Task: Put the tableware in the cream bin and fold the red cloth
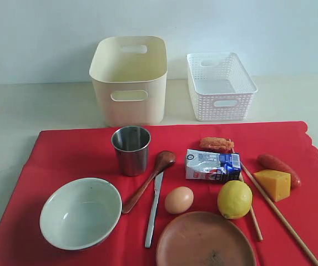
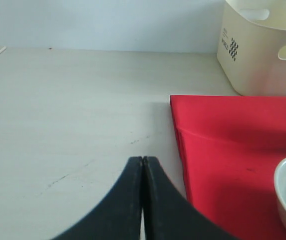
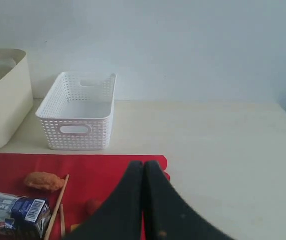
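Lying just right of the knife [image 1: 154,210], the egg [image 1: 178,200] could be rolled when it is lifted; left gripper [image 2: 143,164] and right gripper [image 3: 143,167] are seen closed, empty.

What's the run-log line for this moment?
left tool: shut, empty | right tool: shut, empty | cream bin: nothing visible inside | red cloth: spread out, loaded

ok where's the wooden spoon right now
In the exterior view the wooden spoon lies on the red cloth, left of centre, just right of the steel cup and beside the knife, its handle slanting toward the bowl.
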Available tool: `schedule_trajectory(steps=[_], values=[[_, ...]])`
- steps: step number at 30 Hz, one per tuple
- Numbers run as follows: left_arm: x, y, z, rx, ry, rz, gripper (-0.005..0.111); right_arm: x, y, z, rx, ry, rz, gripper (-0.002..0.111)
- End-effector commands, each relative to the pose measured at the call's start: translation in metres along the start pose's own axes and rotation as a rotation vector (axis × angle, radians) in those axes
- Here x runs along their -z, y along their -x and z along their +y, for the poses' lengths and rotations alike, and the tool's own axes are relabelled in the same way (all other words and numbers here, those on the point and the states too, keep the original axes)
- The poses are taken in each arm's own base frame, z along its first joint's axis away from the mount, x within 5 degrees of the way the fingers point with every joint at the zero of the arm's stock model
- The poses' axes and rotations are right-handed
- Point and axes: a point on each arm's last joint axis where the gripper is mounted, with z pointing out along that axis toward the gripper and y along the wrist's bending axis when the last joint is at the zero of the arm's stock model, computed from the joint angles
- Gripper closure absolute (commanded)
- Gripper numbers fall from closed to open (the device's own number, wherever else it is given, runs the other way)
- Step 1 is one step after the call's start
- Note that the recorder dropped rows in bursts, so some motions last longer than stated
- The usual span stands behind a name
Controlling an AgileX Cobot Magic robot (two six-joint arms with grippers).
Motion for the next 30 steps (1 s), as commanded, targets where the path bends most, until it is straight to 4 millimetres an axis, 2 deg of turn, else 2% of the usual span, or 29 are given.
schedule_trajectory(steps=[1, 14, 19, 25, 30], values=[[0.000, 0.000, 0.000, -0.003, 0.001, -0.017, 0.107, 0.000, 0.005, 0.000, 0.004, 0.002, -0.027, 0.108], [0.000, 0.000, 0.000, -0.003, 0.001, -0.017, 0.107, 0.001, 0.011, 0.001, -0.006, 0.008, -0.096, 0.108], [0.000, 0.000, 0.000, -0.003, 0.001, -0.017, 0.107, 0.000, 0.011, 0.004, -0.174, 0.052, -0.094, 0.108], [0.000, 0.000, 0.000, -0.003, 0.001, -0.017, 0.107, -0.018, 0.005, 0.008, -0.179, 0.078, 0.009, 0.108], [0.000, 0.000, 0.000, -0.003, 0.001, -0.017, 0.107, -0.033, 0.010, 0.015, -0.134, 0.154, 0.108, 0.108]])
